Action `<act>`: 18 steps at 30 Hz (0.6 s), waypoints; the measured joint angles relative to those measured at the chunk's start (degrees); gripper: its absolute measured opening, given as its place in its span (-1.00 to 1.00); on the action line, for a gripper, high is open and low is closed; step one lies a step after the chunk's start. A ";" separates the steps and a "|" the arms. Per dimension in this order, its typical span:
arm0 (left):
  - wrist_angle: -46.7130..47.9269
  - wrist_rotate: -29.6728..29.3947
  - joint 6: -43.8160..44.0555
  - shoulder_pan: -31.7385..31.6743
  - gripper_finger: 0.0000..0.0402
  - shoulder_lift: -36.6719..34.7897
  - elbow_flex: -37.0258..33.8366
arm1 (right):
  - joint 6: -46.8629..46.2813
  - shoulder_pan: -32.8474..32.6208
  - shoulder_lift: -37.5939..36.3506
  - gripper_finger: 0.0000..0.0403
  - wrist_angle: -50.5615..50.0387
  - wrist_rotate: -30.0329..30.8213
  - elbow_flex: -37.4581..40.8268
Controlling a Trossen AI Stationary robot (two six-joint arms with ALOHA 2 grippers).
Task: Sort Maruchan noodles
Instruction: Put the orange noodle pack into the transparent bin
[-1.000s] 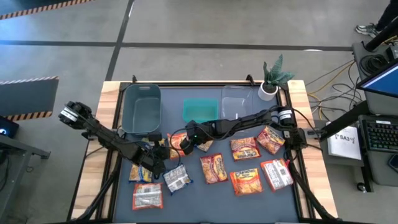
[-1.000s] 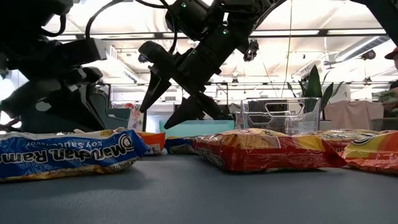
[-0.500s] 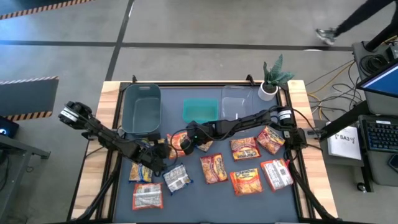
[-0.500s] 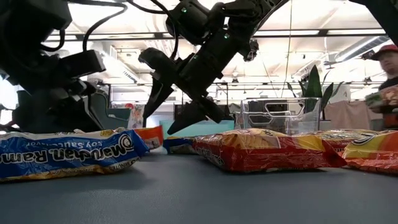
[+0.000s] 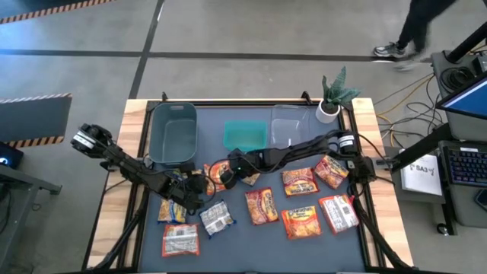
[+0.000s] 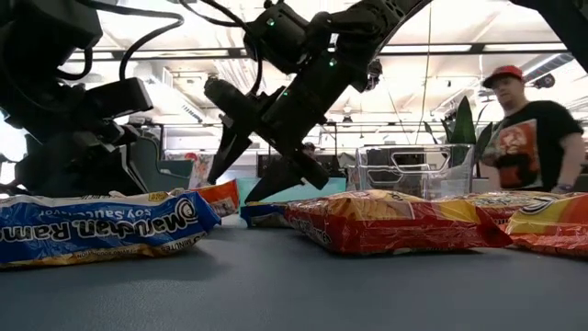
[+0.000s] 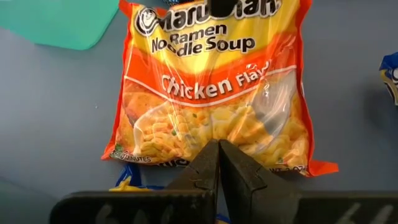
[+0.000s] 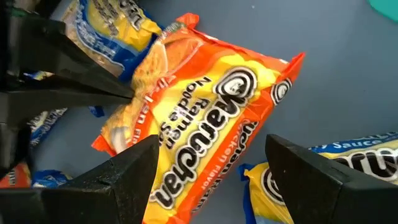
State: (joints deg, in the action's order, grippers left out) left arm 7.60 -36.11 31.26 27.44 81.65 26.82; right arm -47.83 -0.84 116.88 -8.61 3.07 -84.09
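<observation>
Noodles first: the right gripper (image 8: 208,165) hangs with jaws wide apart straight over an orange chicken packet (image 8: 199,130) near the table's middle, just near of the teal bin (image 5: 244,135). Its long axis crosses the jaw gap at a slant. The left gripper (image 7: 217,163), pinched together on nothing, touches that packet's near edge. Since a second ago the right gripper has dropped slightly lower.

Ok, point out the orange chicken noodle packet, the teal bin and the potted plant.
Orange chicken packet (image 7: 211,93): left wrist view, middle of its printed face.
Teal bin (image 5: 245,134): high view, its floor.
Potted plant (image 5: 329,109): high view, its white pot.
</observation>
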 joint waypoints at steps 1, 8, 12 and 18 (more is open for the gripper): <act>0.00 0.04 0.51 0.04 -1.00 0.00 -0.16 | -0.22 0.00 0.35 0.41 0.67 -0.02 0.00; 0.79 2.18 2.68 0.37 -1.00 0.24 -1.19 | -0.26 0.00 1.39 0.41 2.76 -0.16 0.00; 0.87 2.66 2.57 0.37 -1.00 0.26 -1.28 | -0.31 0.02 2.59 0.40 6.25 -1.29 0.00; 0.81 2.57 2.72 0.37 -1.00 0.24 -1.35 | -0.75 0.13 3.98 0.28 9.34 -2.95 -0.02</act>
State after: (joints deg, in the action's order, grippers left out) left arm 8.40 -33.54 33.98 27.81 81.89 25.47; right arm -48.58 -0.71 120.86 0.73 0.12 -84.12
